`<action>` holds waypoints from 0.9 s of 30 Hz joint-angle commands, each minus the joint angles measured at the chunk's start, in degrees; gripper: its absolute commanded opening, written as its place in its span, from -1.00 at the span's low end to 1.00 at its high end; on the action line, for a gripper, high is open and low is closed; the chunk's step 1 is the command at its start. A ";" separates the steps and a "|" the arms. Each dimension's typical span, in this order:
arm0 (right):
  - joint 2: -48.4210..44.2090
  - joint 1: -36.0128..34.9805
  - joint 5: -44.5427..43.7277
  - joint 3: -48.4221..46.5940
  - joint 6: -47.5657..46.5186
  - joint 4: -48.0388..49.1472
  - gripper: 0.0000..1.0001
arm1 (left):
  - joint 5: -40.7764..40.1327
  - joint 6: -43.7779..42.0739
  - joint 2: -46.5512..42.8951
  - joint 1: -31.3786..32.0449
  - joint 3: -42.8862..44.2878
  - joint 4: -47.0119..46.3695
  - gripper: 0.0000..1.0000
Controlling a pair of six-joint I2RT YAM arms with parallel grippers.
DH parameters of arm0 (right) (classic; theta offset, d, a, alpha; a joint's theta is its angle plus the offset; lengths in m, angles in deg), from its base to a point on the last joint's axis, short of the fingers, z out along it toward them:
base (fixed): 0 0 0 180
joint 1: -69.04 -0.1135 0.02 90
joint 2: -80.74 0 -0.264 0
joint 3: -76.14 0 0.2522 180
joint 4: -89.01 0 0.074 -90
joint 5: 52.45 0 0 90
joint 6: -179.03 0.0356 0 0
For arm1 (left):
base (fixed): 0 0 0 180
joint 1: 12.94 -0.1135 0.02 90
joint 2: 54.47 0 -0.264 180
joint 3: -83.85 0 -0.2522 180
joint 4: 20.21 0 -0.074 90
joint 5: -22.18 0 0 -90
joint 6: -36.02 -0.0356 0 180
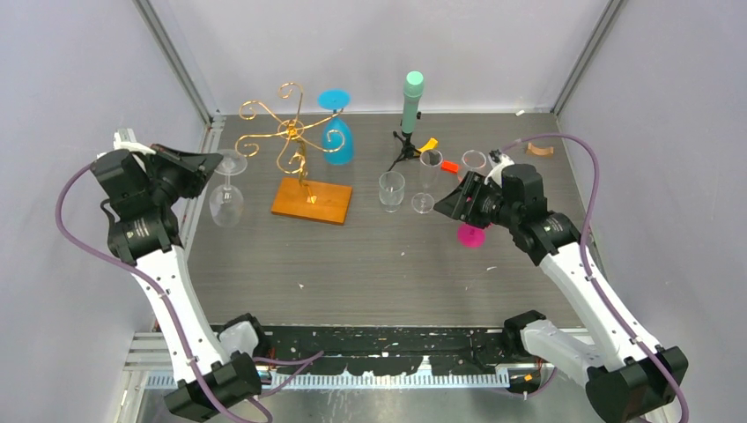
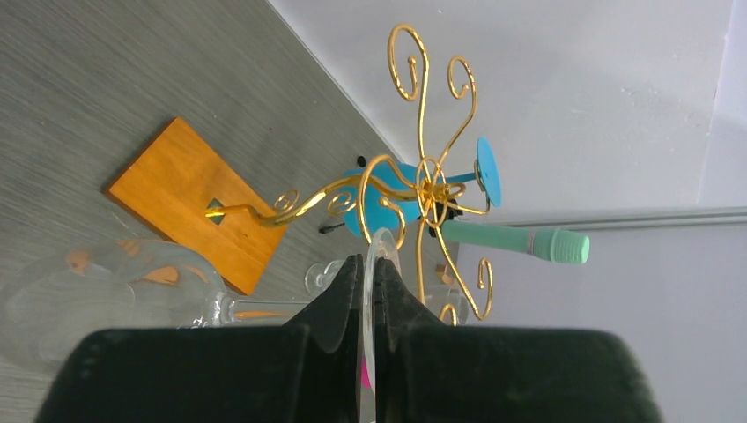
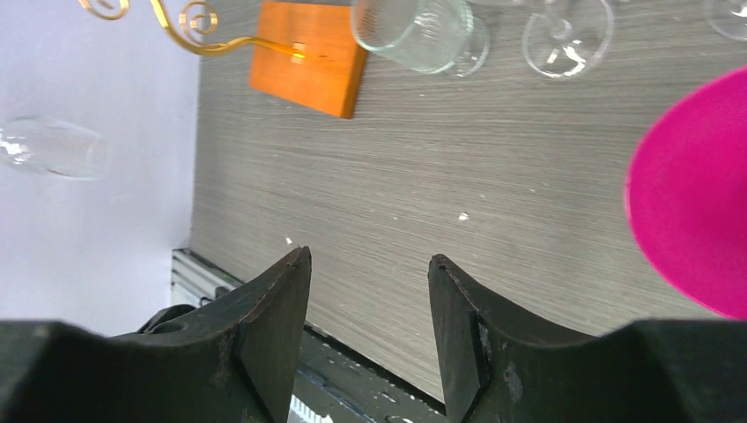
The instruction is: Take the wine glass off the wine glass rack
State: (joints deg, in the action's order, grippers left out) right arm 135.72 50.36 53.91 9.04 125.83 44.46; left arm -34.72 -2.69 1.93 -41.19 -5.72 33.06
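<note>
The gold wire wine glass rack [image 1: 291, 132] stands on its orange-brown wooden base [image 1: 311, 201] at the back left. A blue wine glass [image 1: 337, 141] hangs upside down from its right arm. My left gripper [image 1: 211, 163] is shut on the flat foot of a clear wine glass [image 1: 226, 198], holding it upside down just left of the rack's left scroll arm. In the left wrist view the fingers [image 2: 339, 295] pinch the clear foot disc [image 2: 382, 251], with the rack [image 2: 423, 185] behind. My right gripper [image 1: 449, 204] is open and empty, shown in the right wrist view [image 3: 370, 260].
A mint-green cylinder [image 1: 411, 101] on a black tripod stands at the back. A clear tumbler [image 1: 391, 191] and taller clear glasses [image 1: 427, 181] stand mid-table. A pink glass [image 1: 471, 234] sits by my right gripper. Small orange pieces [image 1: 449, 165] lie behind.
</note>
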 commanded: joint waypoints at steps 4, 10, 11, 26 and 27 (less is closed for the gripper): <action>-4.83 -2.53 6.79 2.64 2.60 14.47 0.15 | 7.80 2.58 -5.76 0.29 -0.31 -0.45 -1.00; -6.38 -12.62 -1.07 5.14 -0.43 21.56 0.20 | 9.30 5.28 -7.64 7.92 0.12 -0.41 -1.00; -6.16 -13.80 -2.03 5.47 -0.55 23.18 0.20 | 9.61 5.97 -7.79 9.45 -0.30 -0.91 -1.00; 8.29 -37.55 -9.43 1.21 -15.49 53.45 0.21 | 17.97 24.55 -11.22 27.62 -10.38 -19.20 -1.00; 10.01 -38.51 -9.90 0.25 -16.46 55.52 0.22 | 17.83 25.21 -11.08 28.63 -10.63 -20.03 -1.00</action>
State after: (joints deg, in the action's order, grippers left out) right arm 141.97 14.63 47.63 13.98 116.04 86.45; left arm -20.27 15.87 -8.23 -15.25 -15.58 23.24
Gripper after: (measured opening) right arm 0.601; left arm 0.031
